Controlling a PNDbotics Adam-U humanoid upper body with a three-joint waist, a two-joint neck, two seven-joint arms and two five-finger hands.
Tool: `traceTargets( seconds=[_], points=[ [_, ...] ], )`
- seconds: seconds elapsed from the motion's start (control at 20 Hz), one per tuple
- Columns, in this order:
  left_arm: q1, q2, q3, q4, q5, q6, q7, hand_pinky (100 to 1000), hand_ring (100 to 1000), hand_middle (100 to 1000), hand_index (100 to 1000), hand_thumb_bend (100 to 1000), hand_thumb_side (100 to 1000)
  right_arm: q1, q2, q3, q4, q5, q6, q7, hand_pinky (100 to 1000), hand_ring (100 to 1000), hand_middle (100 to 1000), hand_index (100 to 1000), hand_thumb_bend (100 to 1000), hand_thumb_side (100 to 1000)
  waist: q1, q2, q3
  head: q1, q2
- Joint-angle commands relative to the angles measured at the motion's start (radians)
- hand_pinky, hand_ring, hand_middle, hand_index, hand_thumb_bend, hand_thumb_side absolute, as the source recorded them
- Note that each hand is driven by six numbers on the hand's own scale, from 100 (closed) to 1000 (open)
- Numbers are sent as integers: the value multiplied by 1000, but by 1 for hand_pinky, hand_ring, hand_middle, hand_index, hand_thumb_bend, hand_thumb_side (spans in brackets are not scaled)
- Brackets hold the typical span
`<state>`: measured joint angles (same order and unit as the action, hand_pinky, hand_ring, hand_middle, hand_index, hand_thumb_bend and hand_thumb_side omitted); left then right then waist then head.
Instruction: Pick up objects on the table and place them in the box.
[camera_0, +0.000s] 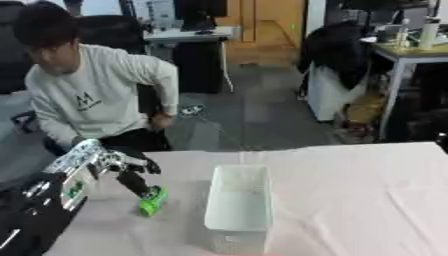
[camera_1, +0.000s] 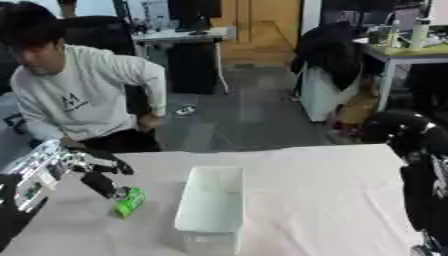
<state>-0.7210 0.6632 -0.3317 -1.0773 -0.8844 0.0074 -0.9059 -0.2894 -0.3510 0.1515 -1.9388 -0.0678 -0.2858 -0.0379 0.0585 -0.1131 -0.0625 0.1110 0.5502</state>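
A small green object (camera_0: 153, 201) lies on the pale tablecloth, left of a clear, white-tinted rectangular box (camera_0: 238, 205) that stands open-topped in the middle of the table. My left hand (camera_0: 133, 176) comes in from the left and hovers just above and behind the green object. One dark finger reaches down to its upper end, while the other fingers (camera_0: 147, 166) stick out to the right, spread apart and not wrapped round it. The inside of the box shows nothing that I can make out. My right arm (camera_1: 418, 165) shows, at the right edge of the right eye view; its hand is visible.
The table (camera_0: 367, 200) is covered with a wrinkled pinkish-white cloth, bare to the right of the box. Its far edge runs just behind the box. Beyond it are an office floor, chairs and desks.
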Motion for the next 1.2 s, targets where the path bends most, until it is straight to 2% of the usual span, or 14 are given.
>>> traceTargets(
  seconds=[0.05, 0.25, 0.35, 0.4, 0.6, 0.85, 1.2],
  points=[
    [-54, 63, -29, 37, -126, -142, -1, 1000, 1000, 1000, 1000, 1000, 499, -6, -22, -1, -8, 0, 1, 4, 625, 650, 675, 752, 100, 982, 2, -10, 2, 13, 11],
    [-105, 72, -57, 54, -338, -321, -1, 1000, 1000, 1000, 1000, 1000, 551, -3, -26, 0, -8, 1, 2, 6, 625, 650, 675, 752, 100, 982, 4, -14, 6, 15, 17],
    [-126, 61, -53, 60, -422, -400, 0, 1000, 1000, 1000, 1000, 1000, 626, -2, -26, -1, -7, 1, 2, 6, 625, 650, 675, 752, 100, 982, 5, -15, 7, 16, 18],
    [-134, 54, -48, 66, -442, -438, 10, 1000, 1000, 1000, 1000, 1000, 707, -2, -25, -1, -7, 0, 2, 6, 625, 650, 675, 752, 100, 982, 5, -16, 6, 17, 18],
    [-151, 27, -18, 140, -459, -562, 127, 1000, 1000, 1000, 1000, 1000, 882, -4, -23, 0, -7, -1, 2, 7, 625, 651, 675, 752, 100, 982, 4, -15, 3, 22, 22],
    [-168, -16, 29, 292, -474, -643, 232, 1000, 1000, 1000, 1000, 1000, 906, -11, -15, 2, -8, -4, 2, 9, 625, 651, 675, 752, 100, 981, 1, -11, -9, 38, 29],
    [-189, -47, 72, 393, -620, -668, 302, 1000, 1000, 1000, 1000, 1000, 862, -25, -1, 6, -10, -12, 3, 13, 625, 651, 675, 753, 100, 980, 0, -2, -30, 44, 15]
  ],
)
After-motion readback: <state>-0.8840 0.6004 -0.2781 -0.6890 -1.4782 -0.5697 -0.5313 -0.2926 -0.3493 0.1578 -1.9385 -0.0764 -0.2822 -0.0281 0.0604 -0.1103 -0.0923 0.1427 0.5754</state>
